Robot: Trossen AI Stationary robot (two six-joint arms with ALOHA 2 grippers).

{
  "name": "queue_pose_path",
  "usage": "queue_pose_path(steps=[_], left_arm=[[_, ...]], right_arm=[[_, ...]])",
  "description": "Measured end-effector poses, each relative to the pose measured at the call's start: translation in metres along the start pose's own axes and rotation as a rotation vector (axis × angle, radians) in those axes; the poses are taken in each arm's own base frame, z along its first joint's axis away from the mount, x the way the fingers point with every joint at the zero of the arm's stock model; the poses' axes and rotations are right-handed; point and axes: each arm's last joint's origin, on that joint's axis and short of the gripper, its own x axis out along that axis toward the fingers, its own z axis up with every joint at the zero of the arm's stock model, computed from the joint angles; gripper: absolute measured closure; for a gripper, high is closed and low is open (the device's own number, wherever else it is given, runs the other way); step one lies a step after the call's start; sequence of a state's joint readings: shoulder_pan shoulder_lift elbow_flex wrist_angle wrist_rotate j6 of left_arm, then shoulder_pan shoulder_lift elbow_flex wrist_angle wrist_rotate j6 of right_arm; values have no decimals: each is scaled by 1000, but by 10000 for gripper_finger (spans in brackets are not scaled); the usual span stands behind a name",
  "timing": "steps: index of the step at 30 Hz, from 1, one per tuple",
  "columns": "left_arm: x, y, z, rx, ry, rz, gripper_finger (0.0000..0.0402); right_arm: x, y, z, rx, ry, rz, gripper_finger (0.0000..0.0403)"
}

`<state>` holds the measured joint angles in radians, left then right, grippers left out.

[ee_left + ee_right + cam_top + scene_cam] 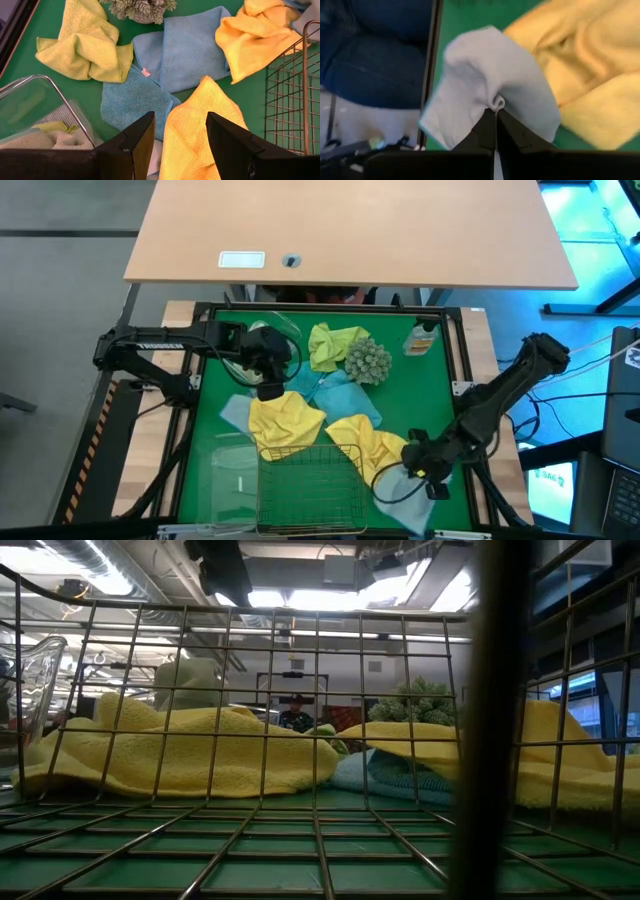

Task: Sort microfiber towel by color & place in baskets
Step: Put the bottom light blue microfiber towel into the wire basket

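Note:
My right gripper is near the table's front right corner, shut on a pale grey-blue towel. Next to it lies a bright yellow towel, just outside the gold wire basket. My left gripper hangs open above another bright yellow towel at centre left, touching nothing. Teal and light blue towels and a yellow-green one lie spread on the green mat. A clear tub beside my left gripper holds pale cloths. My right gripper pinches a bunched-up fold of the pale grey-blue towel between its two fingertips. The fingers come slanting down from the table's right. The cloth puckers at the tips and spreads loosely below them; whether it still touches the mat I cannot tell.
A spiky grey-green ball and a small bottle stand at the far side of the mat. A second clear tub sits left of the wire basket. A raised dark frame borders the mat. A wooden desk stands beyond it.

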<state>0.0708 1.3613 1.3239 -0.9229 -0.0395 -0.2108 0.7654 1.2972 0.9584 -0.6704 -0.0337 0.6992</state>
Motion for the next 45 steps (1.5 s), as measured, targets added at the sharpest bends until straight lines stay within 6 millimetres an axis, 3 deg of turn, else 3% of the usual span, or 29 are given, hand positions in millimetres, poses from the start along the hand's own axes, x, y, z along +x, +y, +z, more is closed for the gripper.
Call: queue_pose_path(steps=[14,23,31,36,40,45], left_arm=[[0,0,-1,0,14,-4,230],[0,0,-11,-22,119,-40,230],[-1,0,-14,-45,153,-31,230],[-1,0,-14,-45,153,-31,230],[-1,0,-14,-45,152,-30,230],[-1,1,-14,-41,151,-27,230]], right_arm=[[-92,30,43,-317,-388,-94,400],[-136,49,67,-540,-660,-117,401],[-149,60,79,-740,-849,-144,401],[-160,60,90,-772,-984,-171,400],[-161,49,102,-762,-1012,-166,399],[-143,29,125,-759,-952,-141,399]])
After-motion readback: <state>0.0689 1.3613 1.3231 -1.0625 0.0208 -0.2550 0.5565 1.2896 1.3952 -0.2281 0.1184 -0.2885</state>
